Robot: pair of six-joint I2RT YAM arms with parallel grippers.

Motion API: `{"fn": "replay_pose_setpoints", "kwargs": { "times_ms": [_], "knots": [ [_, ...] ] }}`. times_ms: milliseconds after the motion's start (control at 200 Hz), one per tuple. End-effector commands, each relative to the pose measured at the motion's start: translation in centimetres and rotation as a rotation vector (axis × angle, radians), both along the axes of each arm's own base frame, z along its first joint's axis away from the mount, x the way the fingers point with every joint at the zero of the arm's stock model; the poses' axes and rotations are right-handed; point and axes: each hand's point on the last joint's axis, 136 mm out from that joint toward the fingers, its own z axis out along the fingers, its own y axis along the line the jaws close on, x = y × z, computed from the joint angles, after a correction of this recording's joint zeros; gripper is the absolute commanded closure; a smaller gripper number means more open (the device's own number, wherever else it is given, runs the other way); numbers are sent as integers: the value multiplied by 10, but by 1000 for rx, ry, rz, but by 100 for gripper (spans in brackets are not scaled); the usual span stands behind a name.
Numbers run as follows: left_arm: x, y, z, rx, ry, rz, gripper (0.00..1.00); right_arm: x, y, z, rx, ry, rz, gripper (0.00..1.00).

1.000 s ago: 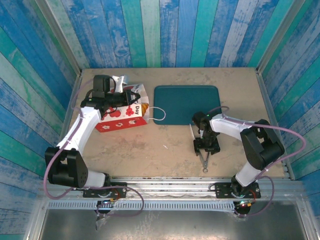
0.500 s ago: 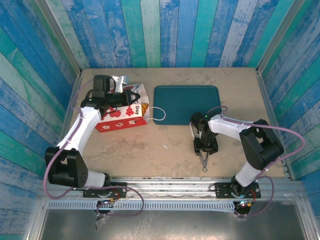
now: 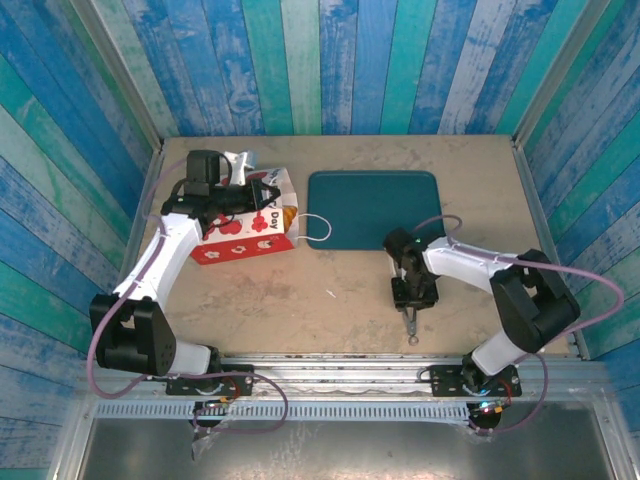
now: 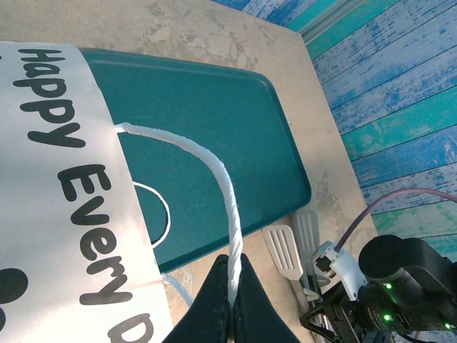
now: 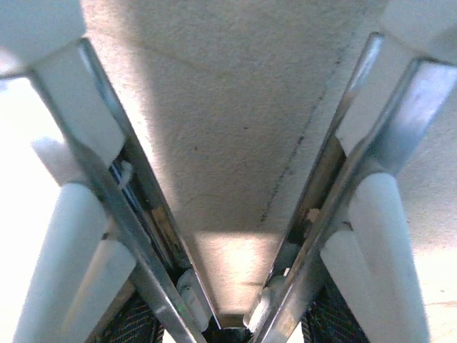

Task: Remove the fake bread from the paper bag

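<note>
Blue-green plank walls round beige worktop (image 3: 300, 300). Paper bag (image 3: 238, 243) on side near far-left corner, long axis along far edge, mouth facing right toward teal tray (image 3: 372, 208); orange fake bread (image 3: 288, 213) peeks at mouth. Left gripper (image 4: 230, 279) clenched on cord handle (image 4: 214, 168). Right gripper (image 3: 410, 318) near front edge, parted, closing around metal tongs.
</note>
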Motion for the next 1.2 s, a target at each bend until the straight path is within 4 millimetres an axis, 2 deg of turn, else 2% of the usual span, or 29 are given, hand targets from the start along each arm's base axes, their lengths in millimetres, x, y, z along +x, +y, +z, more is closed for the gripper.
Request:
{"fn": "replay_pose_setpoints", "kwargs": {
  "times_ms": [0, 85, 265, 531, 826, 992, 1132, 1192],
  "knots": [
    [-6, 0, 18, -5, -55, 5, 95, 4, -7, 15, -5, -77, 2, 56],
    [-6, 1, 20, -4, -61, 8, 95, -1, -10, 32, 13, -99, 4, 60],
    [-6, 0, 20, -3, -56, 6, 95, -2, -11, 66, 46, -148, 4, 62],
    [-6, 1, 24, -3, -64, 8, 95, 15, -8, 132, 81, -272, 30, 62],
    [-5, 1, 26, -3, -67, 12, 95, 32, -5, 173, 126, -414, 97, 59],
    [-7, 3, 26, 18, -72, 12, 95, 48, 11, 190, 214, -547, 188, 60],
    [-14, 5, 26, 43, -68, 1, 96, 62, 36, 206, 315, -635, 310, 62],
    [-19, 6, 28, 49, -74, -1, 97, 63, 55, 210, 398, -650, 394, 60]
  ]
}}
